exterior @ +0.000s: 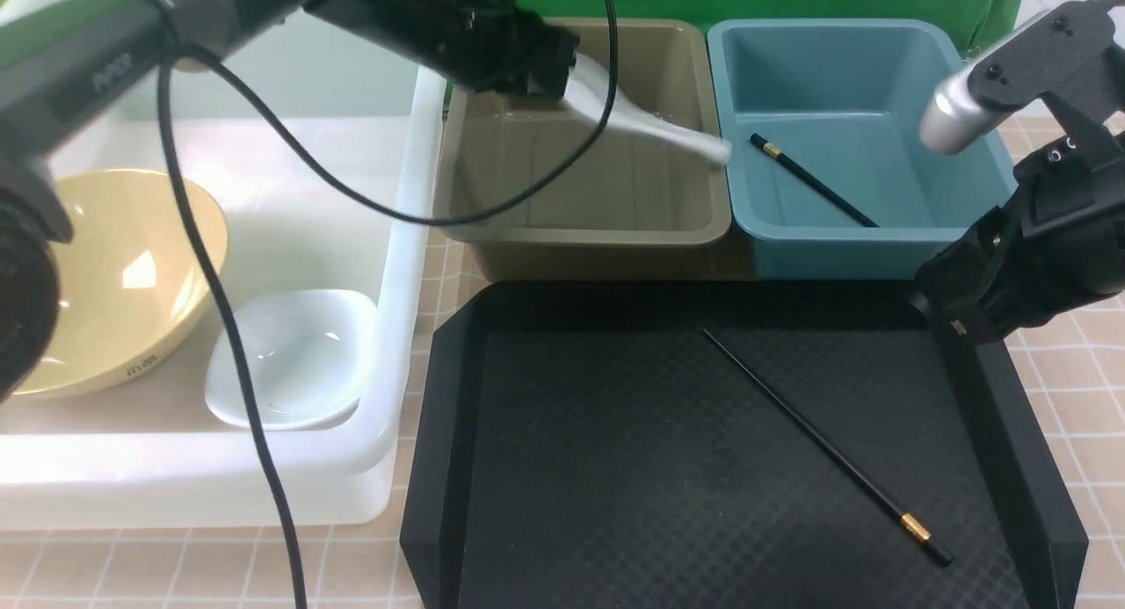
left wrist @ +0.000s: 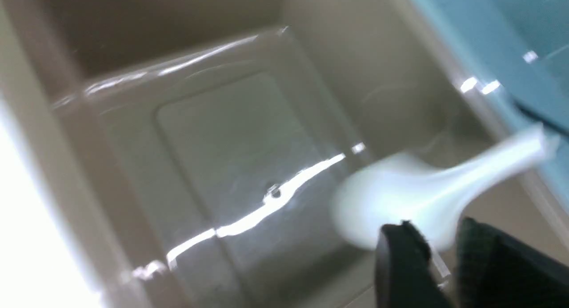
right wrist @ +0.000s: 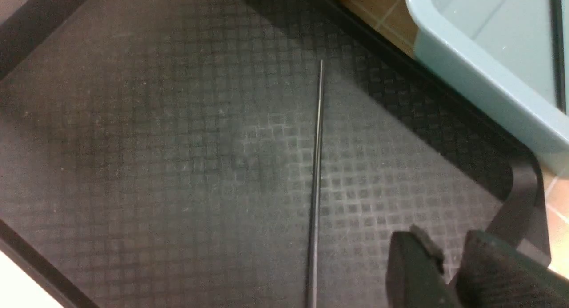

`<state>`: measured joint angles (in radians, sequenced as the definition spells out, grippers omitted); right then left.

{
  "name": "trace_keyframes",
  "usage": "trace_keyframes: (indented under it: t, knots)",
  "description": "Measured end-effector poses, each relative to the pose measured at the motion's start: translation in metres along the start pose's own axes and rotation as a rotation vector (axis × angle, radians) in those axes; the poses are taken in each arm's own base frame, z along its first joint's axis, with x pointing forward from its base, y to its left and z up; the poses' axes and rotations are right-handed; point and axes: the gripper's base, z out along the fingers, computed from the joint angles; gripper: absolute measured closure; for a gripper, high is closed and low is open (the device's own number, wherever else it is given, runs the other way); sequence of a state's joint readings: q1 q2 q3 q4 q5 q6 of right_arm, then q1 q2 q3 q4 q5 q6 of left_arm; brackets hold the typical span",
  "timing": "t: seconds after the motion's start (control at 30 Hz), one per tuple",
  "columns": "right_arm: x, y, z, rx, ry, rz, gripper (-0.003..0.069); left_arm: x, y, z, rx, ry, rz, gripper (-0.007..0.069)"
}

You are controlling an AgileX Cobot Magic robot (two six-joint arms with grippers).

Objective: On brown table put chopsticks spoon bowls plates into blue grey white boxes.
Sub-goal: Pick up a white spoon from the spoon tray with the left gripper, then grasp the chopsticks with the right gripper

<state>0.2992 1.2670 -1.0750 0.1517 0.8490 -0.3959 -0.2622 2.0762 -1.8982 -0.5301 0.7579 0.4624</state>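
The left claw (exterior: 562, 82) hangs over the far side of the grey box (exterior: 615, 227), pinching the bowl end of a white spoon (exterior: 646, 126) so that the handle slants down toward the right, its tip almost over the rim shared with the blue box (exterior: 844, 240). Gripping the broad end looks sensible to me: it gives the fingers (left wrist: 402, 254) something wide to bite on, and the spoon sits above the bare floor of the grey box, seemingly ready to be let go there; the wrist picture is blurred, so I cannot say how firm the hold is. One black chopstick (exterior: 813, 183) already lies slantwise in the blue box, which suggests the sticks are sorted there. Its mate (exterior: 826, 446) lies diagonally on the black tray (exterior: 457, 468) in the near middle, gold band toward the near right. The right claw (right wrist: 449, 259) hovers high above the tray's right side, near that chopstick but apart from it, its fingers close together with nothing between them, probably placed for the next pickup. On the left, the white box (exterior: 400, 266) holds a yellow bowl (exterior: 105, 275) and a small white plate (exterior: 294, 358), all resting on the tiled tabletop (exterior: 1081, 398).
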Motion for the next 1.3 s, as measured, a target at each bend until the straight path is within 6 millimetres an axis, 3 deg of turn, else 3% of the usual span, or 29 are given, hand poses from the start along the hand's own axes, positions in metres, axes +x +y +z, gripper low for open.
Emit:
trace_keyframes:
  t: [0.13,0.23,0.27,0.3,0.4,0.43,0.57,0.67,0.77,0.87,1.0,1.13,1.23,1.3]
  knots:
    - [0.000,-0.002,0.017,-0.016,0.053,0.007,0.0455,0.002,0.002,-0.005,-0.045,0.045,-0.061,0.0305]
    - [0.002,-0.003,0.035,-0.035,0.111,0.039,0.0454,-0.002,-0.004,-0.026,-0.055,0.094,-0.087,0.0300]
    - [0.003,-0.004,0.042,-0.042,0.131,0.051,0.0454,-0.004,-0.006,-0.033,-0.061,0.094,-0.086,0.0311]
    - [0.004,-0.004,0.057,-0.062,0.171,0.075,0.0454,-0.009,-0.016,-0.059,-0.064,0.105,-0.073,0.0367]
    - [0.007,-0.004,0.076,-0.093,0.223,0.103,0.0452,-0.015,-0.031,-0.091,-0.056,0.105,-0.055,0.0446]
    - [0.010,-0.002,0.091,-0.118,0.260,0.110,0.0447,-0.018,-0.046,-0.116,-0.039,0.105,-0.031,0.0509]
    - [0.016,0.008,0.124,-0.164,0.345,0.048,0.0430,-0.015,-0.086,-0.160,0.003,0.082,0.064,0.0610]
    - [0.020,0.015,0.138,-0.178,0.390,-0.018,0.0412,-0.002,-0.106,-0.177,0.015,0.076,0.117,0.0625]
    - [0.028,0.021,0.159,-0.153,0.464,-0.112,0.0395,0.028,-0.117,-0.202,-0.019,0.045,0.162,0.0634]
    - [0.031,0.019,0.166,-0.135,0.482,-0.112,0.0394,0.051,-0.114,-0.215,-0.072,0.015,0.178,0.0634]
    - [0.032,0.017,0.175,-0.112,0.484,-0.130,0.0408,0.096,-0.104,-0.232,-0.194,-0.018,0.185,0.0634]
    - [0.031,0.016,0.181,-0.110,0.497,-0.131,0.0489,0.143,-0.092,-0.234,-0.295,0.004,0.161,0.0634]
    - [0.031,0.015,0.181,-0.110,0.509,-0.133,0.0562,0.164,-0.085,-0.236,-0.359,0.015,0.148,0.0634]
    - [0.029,0.015,0.179,-0.108,0.507,-0.132,0.0575,0.178,-0.081,-0.239,-0.407,0.020,0.140,0.0634]
